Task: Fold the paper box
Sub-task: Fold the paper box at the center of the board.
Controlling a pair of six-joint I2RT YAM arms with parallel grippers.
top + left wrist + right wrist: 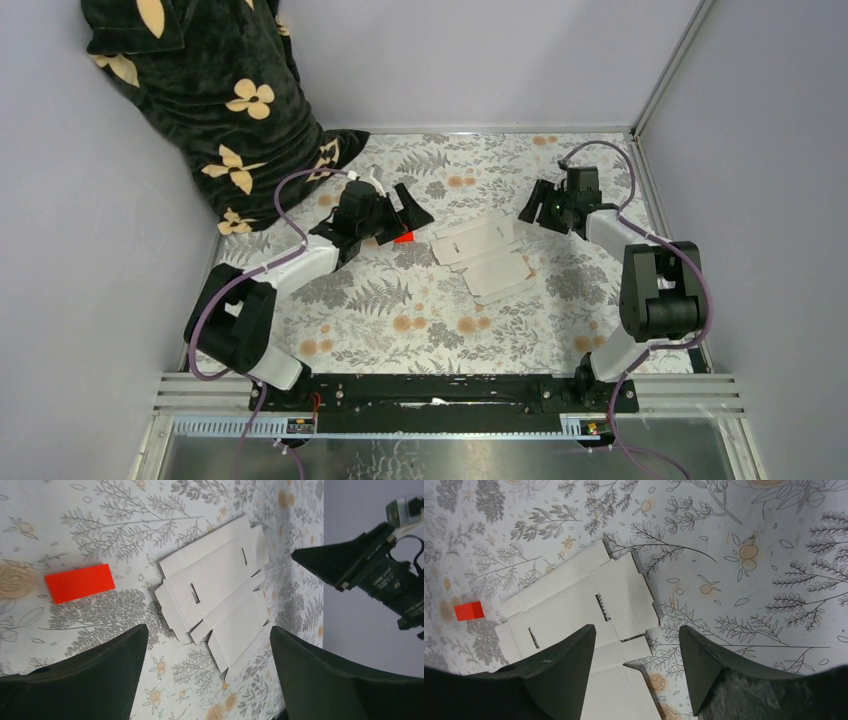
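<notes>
The paper box [485, 257] is a flat white die-cut sheet with flaps and slots, lying on the floral table mid-scene. It also shows in the left wrist view [217, 592] and in the right wrist view [574, 610]. My left gripper [412, 215] is open and empty, just left of the sheet and above a small red rectangle. In the left wrist view the gripper [209, 632] hovers with its jaws wide apart. My right gripper [532, 210] is open and empty, just right of the sheet's far corner; in its own view the gripper [636, 632] hovers over the sheet's edge.
A small red rectangle [404, 238] lies by the left gripper, also in the left wrist view [79, 582] and in the right wrist view [469, 611]. A dark flowered cloth [215, 100] hangs at the back left. Grey walls enclose the table [400, 300].
</notes>
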